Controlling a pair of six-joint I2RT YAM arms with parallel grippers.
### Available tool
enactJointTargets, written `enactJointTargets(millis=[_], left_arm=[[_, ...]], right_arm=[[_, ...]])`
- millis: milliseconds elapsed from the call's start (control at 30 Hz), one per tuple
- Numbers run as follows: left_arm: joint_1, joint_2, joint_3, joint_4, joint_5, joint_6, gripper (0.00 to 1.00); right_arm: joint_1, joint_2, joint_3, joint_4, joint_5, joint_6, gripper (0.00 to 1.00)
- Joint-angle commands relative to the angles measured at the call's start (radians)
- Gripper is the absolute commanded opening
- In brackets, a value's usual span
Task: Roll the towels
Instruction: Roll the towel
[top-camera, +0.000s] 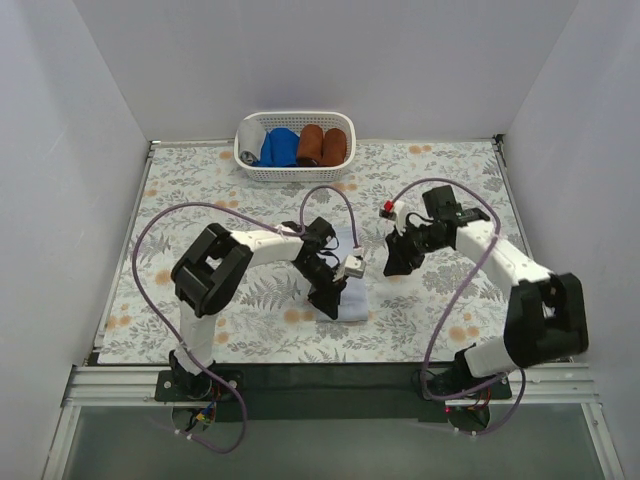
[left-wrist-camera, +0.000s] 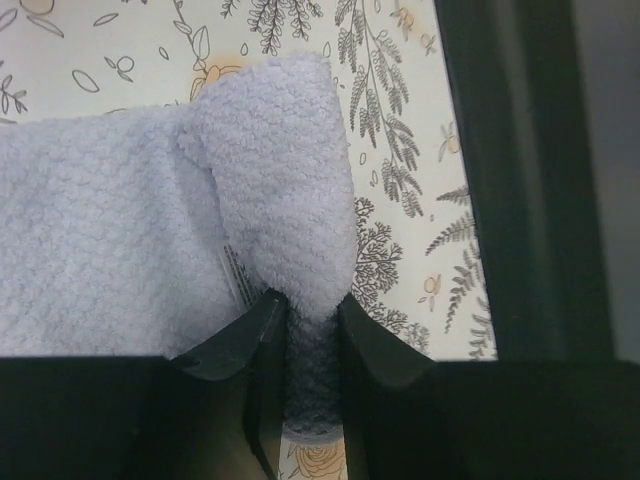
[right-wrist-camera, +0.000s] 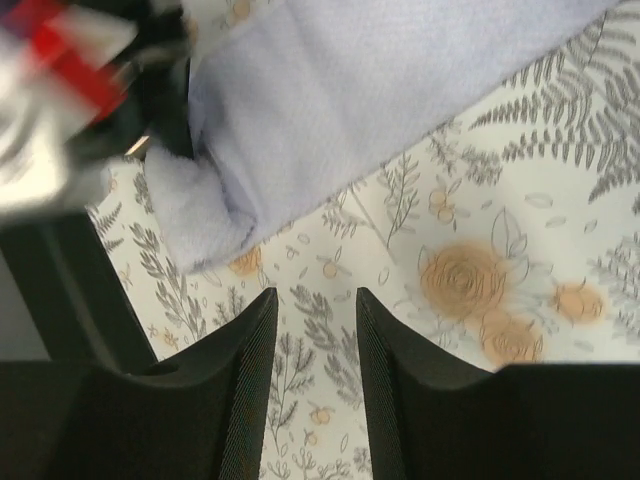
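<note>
The pale blue-lavender towel (top-camera: 352, 297) lies on the floral tablecloth in the middle. My left gripper (top-camera: 330, 293) is shut on its folded edge; in the left wrist view the cloth (left-wrist-camera: 120, 230) bunches up into a fold held between the fingertips (left-wrist-camera: 312, 310). My right gripper (top-camera: 396, 262) hovers just right of the towel, open and empty. In the right wrist view its jaws (right-wrist-camera: 315, 300) stand apart over bare tablecloth, with the towel (right-wrist-camera: 330, 100) beyond them. A grey cloth (top-camera: 251, 140) sits at the left end of the basket.
A white basket (top-camera: 295, 172) at the back centre holds bright blue (top-camera: 280, 147) and rust-brown (top-camera: 322, 145) cloth rolls. White walls close in the table on three sides. The left arm's wrist (right-wrist-camera: 90, 90) shows blurred at the right wrist view's top left.
</note>
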Motion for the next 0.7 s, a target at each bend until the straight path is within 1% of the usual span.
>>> enactJointTargets(millis=[0, 33, 67, 133, 167, 233, 267, 333, 367, 467, 567, 667], left_arm=[[0.049, 0.169, 0.062, -0.214, 0.008, 0.036, 0.02], [0.057, 0.198, 0.085, -0.228, 0.012, 0.037, 0.02], [0.075, 0.258, 0.107, -0.247, 0.015, 0.048, 0.02], [0.092, 0.301, 0.163, -0.293, 0.024, 0.054, 0.02], [0.109, 0.335, 0.179, -0.301, 0.03, 0.057, 0.02], [0.121, 0.361, 0.21, -0.325, 0.044, 0.065, 0.03], [0.132, 0.381, 0.216, -0.336, 0.058, 0.071, 0.04], [0.143, 0.402, 0.231, -0.363, 0.073, 0.082, 0.05], [0.151, 0.412, 0.242, -0.371, 0.078, 0.083, 0.06], [0.161, 0.447, 0.263, -0.391, 0.106, 0.089, 0.08], [0.163, 0.471, 0.279, -0.403, 0.127, 0.103, 0.1], [0.166, 0.482, 0.286, -0.405, 0.136, 0.108, 0.11]], right_arm=[[0.021, -0.189, -0.155, 0.124, 0.119, 0.01, 0.38], [0.036, -0.222, -0.18, 0.127, 0.132, 0.002, 0.38], [0.077, -0.274, -0.216, 0.13, 0.141, -0.004, 0.39], [0.146, -0.302, -0.235, 0.133, 0.203, -0.016, 0.4], [0.221, -0.307, -0.241, 0.145, 0.227, -0.019, 0.42], [0.3, -0.29, -0.235, 0.161, 0.3, -0.021, 0.43], [0.365, -0.266, -0.232, 0.183, 0.32, -0.024, 0.44], [0.427, -0.235, -0.209, 0.211, 0.381, -0.027, 0.45], [0.477, -0.209, -0.206, 0.24, 0.402, -0.041, 0.48], [0.576, -0.18, -0.229, 0.317, 0.494, -0.087, 0.5], [0.633, -0.148, -0.261, 0.372, 0.544, -0.113, 0.51], [0.663, -0.112, -0.293, 0.427, 0.566, -0.137, 0.5]])
